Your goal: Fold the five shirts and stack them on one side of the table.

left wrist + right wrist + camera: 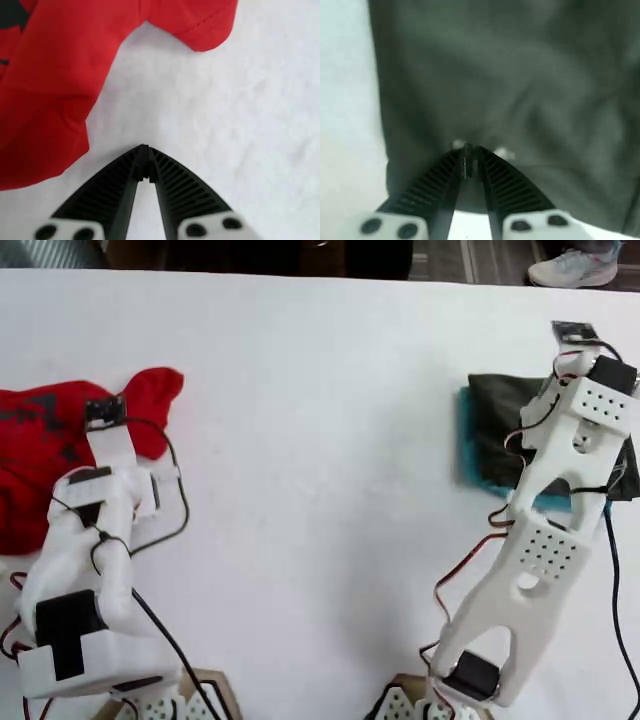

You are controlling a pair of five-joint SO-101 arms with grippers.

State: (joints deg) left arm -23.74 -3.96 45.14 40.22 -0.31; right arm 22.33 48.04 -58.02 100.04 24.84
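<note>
High view showed the tabletop [320, 390] with a red shirt [40, 460] lying crumpled and unfolded on the left arm's side, one sleeve flared toward the middle. The left arm [85, 540] stood over that shirt's near edge. On the opposite side, a dark shirt [495, 425] lay folded on a teal shirt [466, 445], whose edge peeked out from beneath. The right arm [545, 540] hung above this stack.

Left wrist view had the left pincer [144, 167] with its tips pressed together and nothing between them. It sat over bare tabletop, just beside the red shirt's hem, and a rounded sleeve end lay beyond the tips.

Right wrist view had the right pincer [468, 162] with its tips together too, low over the dark shirt's smooth top layer. I could not tell whether a pinch of cloth was caught between them.

The red shirt looked light, soft and limp, so it would likely sag and bunch wherever it was lifted. The stitched hem or a shoulder seam seemed the surest hold, since a seam is thicker and should slip less than flat cloth. One pincer at each corner would probably keep the shirt spread. The folded stack seemed easy to drag askew, so any touch there called for care.
</note>
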